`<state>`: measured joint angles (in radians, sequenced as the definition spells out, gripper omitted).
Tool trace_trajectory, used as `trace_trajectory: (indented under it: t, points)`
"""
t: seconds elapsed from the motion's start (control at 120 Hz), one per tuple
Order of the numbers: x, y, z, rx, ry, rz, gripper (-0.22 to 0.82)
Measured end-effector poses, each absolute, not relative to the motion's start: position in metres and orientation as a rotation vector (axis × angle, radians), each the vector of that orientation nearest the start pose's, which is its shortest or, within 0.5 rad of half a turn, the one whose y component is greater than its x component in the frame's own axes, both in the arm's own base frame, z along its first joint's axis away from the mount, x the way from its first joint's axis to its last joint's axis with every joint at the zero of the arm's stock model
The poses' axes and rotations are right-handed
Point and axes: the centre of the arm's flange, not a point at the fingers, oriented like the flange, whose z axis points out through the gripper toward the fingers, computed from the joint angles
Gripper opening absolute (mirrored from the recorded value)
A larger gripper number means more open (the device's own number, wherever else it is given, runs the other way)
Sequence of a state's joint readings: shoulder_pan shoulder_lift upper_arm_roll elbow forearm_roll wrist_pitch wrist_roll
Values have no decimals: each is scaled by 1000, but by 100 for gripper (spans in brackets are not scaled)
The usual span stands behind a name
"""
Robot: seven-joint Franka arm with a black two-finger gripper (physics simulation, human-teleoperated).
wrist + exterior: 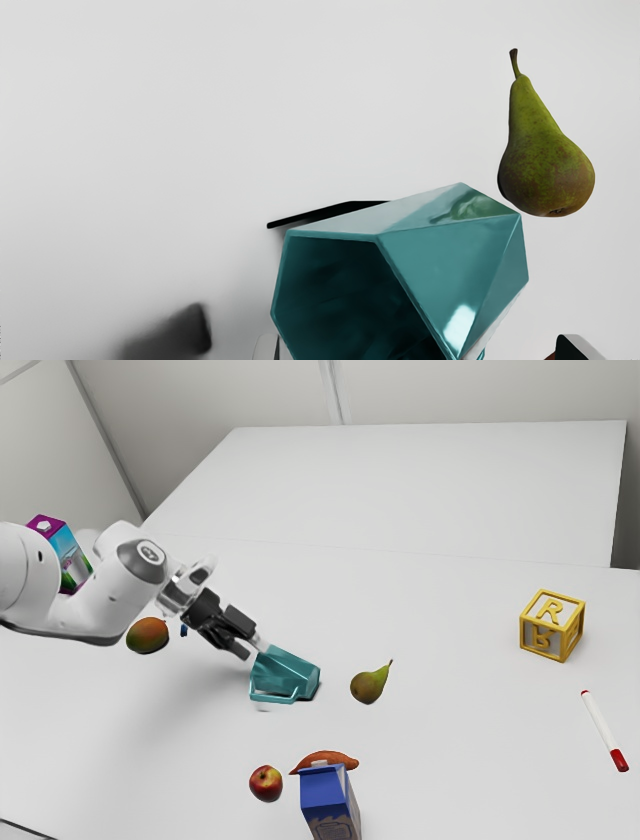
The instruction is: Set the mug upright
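the mug (290,673) is on its side, fingers (240,622) open, looks stiff and kinda slick so i'd pinch near the rim (376,239)

lit brightly in neutral white. softly shadowed across the table (450,770) below the arm (115,595) in the exterior view. in the wrist view, glaring white on one facet of the mug (440,260), dark inside.

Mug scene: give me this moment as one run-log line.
mug: on its side | mouth: toward gripper | gripper: open | pear: near mug
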<state>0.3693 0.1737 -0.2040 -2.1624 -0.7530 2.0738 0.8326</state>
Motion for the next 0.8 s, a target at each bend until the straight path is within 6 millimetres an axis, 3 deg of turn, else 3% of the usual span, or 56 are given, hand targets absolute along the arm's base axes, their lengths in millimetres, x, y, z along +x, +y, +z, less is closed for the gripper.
trace_trajectory:
  t: [0.258, 0.35, 0.467, 0.65, 0.8]
  points:
    - [538, 41, 297, 2358, -292, 137, 60]
    - [534, 37, 292, 2308, -296, 119, 55]
    - [527, 29, 285, 2245, -312, 73, 42]
    - [524, 24, 286, 2199, -345, 53, 6]
    - [525, 19, 290, 2186, -378, 55, -8]
